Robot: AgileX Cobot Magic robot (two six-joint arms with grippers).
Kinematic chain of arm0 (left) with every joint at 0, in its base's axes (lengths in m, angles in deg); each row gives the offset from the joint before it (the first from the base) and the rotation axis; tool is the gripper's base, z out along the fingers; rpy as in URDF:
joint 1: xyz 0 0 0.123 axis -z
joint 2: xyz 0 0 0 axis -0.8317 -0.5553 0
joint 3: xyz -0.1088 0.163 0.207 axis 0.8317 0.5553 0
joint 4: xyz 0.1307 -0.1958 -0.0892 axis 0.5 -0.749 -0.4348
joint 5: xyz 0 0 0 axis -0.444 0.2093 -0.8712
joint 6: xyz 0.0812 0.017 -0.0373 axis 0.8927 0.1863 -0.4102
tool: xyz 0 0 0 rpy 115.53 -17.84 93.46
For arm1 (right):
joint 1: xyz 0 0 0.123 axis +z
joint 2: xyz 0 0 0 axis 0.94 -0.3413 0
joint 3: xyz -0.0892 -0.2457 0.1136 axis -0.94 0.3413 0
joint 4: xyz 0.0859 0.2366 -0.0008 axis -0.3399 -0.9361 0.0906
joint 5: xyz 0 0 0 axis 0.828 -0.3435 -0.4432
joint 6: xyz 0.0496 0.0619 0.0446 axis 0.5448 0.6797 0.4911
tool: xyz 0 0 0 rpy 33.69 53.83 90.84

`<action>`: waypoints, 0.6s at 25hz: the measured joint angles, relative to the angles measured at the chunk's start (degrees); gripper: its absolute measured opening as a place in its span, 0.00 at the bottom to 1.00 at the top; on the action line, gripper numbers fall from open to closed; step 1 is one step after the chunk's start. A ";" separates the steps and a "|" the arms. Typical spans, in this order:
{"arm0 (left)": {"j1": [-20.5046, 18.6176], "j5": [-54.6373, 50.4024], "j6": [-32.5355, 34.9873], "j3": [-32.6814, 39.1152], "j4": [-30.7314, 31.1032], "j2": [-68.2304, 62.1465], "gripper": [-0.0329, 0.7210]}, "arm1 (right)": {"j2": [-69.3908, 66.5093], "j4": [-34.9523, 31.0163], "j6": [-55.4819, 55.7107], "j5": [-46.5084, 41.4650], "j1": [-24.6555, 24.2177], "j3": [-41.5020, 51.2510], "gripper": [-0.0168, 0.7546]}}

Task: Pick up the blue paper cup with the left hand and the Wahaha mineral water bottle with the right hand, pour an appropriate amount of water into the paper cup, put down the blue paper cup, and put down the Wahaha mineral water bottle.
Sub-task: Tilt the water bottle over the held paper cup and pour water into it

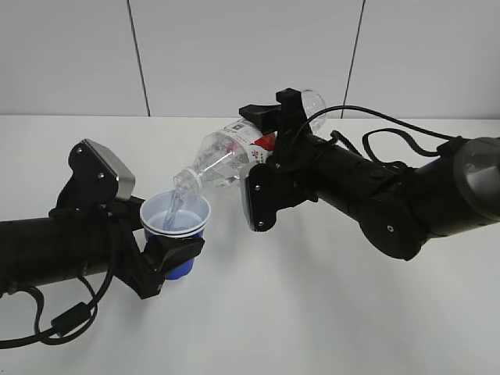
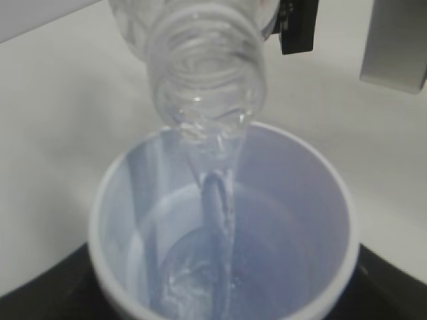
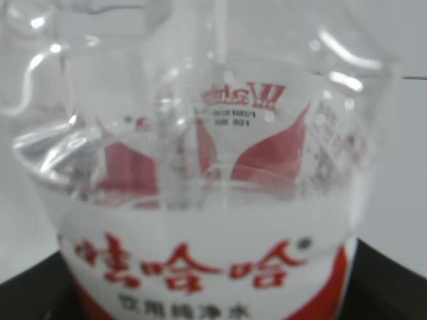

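My left gripper (image 1: 173, 254) is shut on the blue paper cup (image 1: 176, 226) and holds it upright above the table. My right gripper (image 1: 269, 152) is shut on the Wahaha mineral water bottle (image 1: 226, 155), tipped with its open neck (image 1: 186, 181) down over the cup's rim. In the left wrist view the bottle's neck (image 2: 207, 63) hangs over the cup (image 2: 300, 200) and a thin stream of water (image 2: 223, 220) runs into it; the cup is partly filled. The right wrist view is filled by the bottle's red-and-white label (image 3: 200, 260).
The white table (image 1: 312, 312) lies under both arms. A grey wall with dark seams (image 1: 137, 55) stands behind. A black cable loop (image 1: 58, 324) hangs from the left arm and cables (image 1: 391, 141) arch over the right arm.
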 joint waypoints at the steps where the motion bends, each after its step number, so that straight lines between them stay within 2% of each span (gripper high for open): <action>1: 0.00 0.00 0.00 0.00 0.00 0.00 0.77 | 0.00 0.00 0.00 0.00 0.00 0.00 0.66; 15: 0.00 -0.22 0.00 0.00 0.00 0.00 0.77 | 0.00 0.00 -0.10 0.00 0.00 0.00 0.66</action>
